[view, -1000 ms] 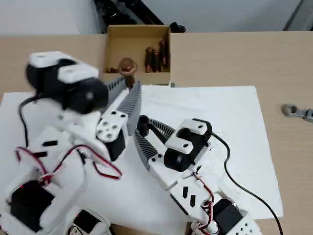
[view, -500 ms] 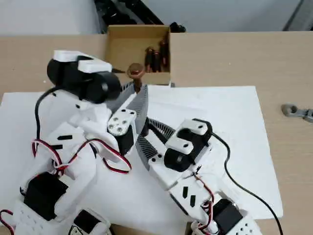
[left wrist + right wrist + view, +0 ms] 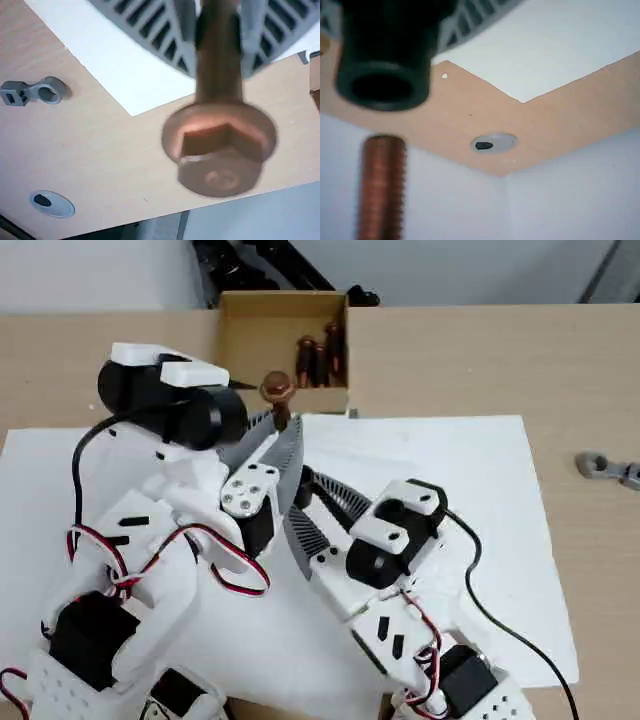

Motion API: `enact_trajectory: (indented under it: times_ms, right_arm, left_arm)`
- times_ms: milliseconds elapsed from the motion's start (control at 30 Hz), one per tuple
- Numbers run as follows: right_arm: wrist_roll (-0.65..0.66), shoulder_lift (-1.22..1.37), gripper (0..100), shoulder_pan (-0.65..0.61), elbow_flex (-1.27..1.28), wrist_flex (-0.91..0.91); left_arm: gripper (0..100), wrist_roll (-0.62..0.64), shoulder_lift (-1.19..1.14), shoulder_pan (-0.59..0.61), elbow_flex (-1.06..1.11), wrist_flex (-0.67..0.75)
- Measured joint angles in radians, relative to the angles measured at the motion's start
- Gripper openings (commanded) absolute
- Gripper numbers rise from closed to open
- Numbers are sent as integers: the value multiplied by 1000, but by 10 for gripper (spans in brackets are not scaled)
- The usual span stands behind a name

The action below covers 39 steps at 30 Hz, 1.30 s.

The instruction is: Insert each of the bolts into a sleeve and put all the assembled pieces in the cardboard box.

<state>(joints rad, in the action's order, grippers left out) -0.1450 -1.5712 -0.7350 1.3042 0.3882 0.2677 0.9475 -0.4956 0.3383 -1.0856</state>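
Over white paper, at the cardboard box near rim, a copper bolt is clamped by the left gripper and a black sleeve by the right gripper alongside.

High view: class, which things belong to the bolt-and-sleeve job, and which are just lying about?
Job: copper bolt, black sleeve, cardboard box, assembled pieces inside it.
Lying about: grey ring-ended part, white paper sheet.
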Motion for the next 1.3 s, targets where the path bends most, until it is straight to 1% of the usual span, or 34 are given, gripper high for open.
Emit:
enact_trajectory:
  times_ms: [333, 600, 767, 1067, 1300]
  right_arm:
    - [0, 3, 3, 0, 0, 0]
    - [0, 3, 3, 0, 0, 0]
    - [0, 3, 3, 38, 0, 0]
    - [2, 5, 3, 44, 2, 0]
    - [2, 5, 3, 44, 2, 2]
  left_arm:
    - [6, 0, 0, -54, 0, 0]
    - [6, 0, 0, -55, 0, -6]
    - [6, 0, 0, -55, 15, -12]
    - [6, 0, 2, -55, 29, -12]
    - [6, 0, 2, -55, 69, 38]
